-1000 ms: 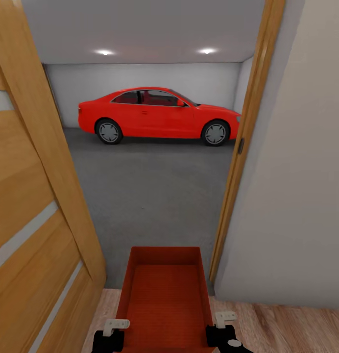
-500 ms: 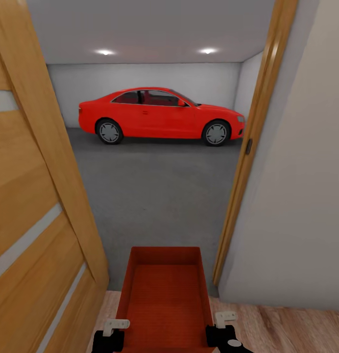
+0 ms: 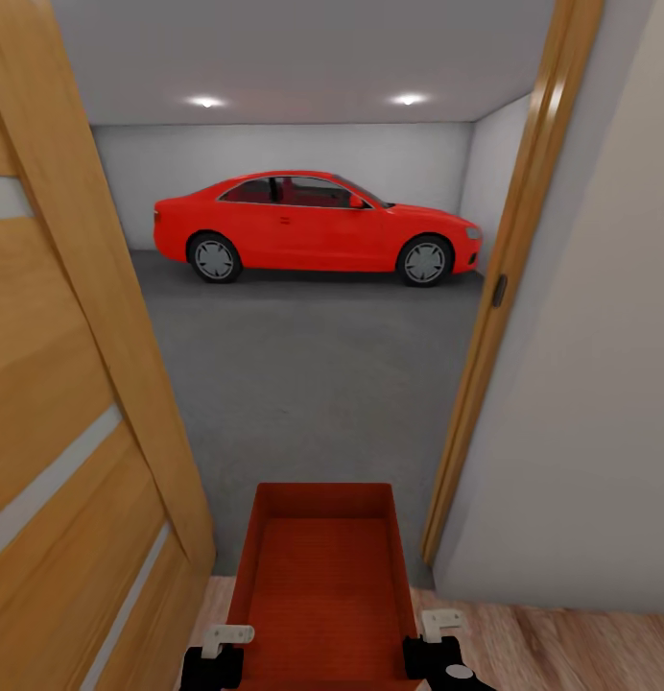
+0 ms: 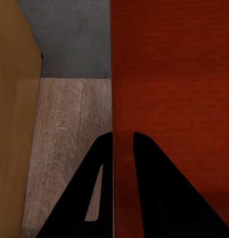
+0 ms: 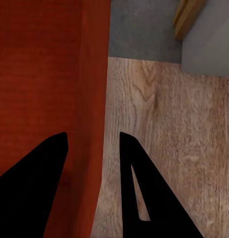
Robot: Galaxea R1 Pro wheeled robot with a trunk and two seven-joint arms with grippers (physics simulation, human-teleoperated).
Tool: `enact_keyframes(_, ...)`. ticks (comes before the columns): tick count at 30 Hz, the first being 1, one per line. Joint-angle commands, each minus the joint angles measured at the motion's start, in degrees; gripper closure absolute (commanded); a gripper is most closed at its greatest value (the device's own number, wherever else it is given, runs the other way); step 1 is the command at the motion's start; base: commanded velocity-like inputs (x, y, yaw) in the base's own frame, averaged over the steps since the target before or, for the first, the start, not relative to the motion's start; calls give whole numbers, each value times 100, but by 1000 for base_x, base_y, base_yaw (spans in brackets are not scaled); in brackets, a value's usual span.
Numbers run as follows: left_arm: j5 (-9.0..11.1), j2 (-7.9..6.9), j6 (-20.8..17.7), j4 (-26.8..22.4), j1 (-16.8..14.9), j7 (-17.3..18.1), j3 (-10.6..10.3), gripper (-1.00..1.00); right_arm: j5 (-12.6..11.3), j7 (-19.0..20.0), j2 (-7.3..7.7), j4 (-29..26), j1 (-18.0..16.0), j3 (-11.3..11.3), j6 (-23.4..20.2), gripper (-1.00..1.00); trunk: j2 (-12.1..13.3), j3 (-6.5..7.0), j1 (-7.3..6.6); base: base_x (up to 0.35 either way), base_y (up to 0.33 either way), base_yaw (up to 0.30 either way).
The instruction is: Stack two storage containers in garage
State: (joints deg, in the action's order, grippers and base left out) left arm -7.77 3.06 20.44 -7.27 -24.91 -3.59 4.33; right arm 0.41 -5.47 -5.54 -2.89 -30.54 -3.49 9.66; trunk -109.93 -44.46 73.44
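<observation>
Doorway first, from the head view: an open wooden plank door (image 3: 73, 384) stands at the left and a wooden door frame (image 3: 505, 288) at the right beside a pale wall (image 3: 581, 403), and through the gap lies the garage with its dark grey floor (image 3: 303, 374), a red car (image 3: 313, 228) parked side-on against the back wall, and two ceiling spotlights (image 3: 205, 102). One red-orange storage container (image 3: 320, 576) is carried low in front of the robot, its far end over the threshold where the light wood planks (image 3: 553, 643) meet the concrete; the left pincer (image 3: 217, 648) grips its left wall and the right pincer (image 3: 438, 641) its right wall. From the left wrist view, the left pincer (image 4: 123, 141) has its two dark fingers drawn close together on the container's thin wall (image 4: 169, 89), with wood planks (image 4: 69, 129) and door edge (image 4: 12, 99) beyond. From the right wrist view, the right pincer (image 5: 93, 141) straddles the container's (image 5: 44, 74) wall with its fingers set wider; whether they press it cannot be told.
</observation>
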Motion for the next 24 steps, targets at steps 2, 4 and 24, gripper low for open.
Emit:
enact_keyframes(2, -50, 1, 22, -2, -5, -80, 168, 100, -17, -51, 0, 8, -5, 6, 18, 100, -2, -5, 0, 67, 42, 0)
enact_keyframes(4, -50, 1, 22, -2, -5, -80, 170, 100, -18, -51, 0, 8, -5, 6, 18, 100, -2, -5, 0, 38, 23, 0)
enact_keyframes(24, -50, 1, 22, 0, -5, -80, 166, 100, -16, -51, 0, 8, -5, 6, 18, 100, -2, -5, 0, 22, 2, 0)
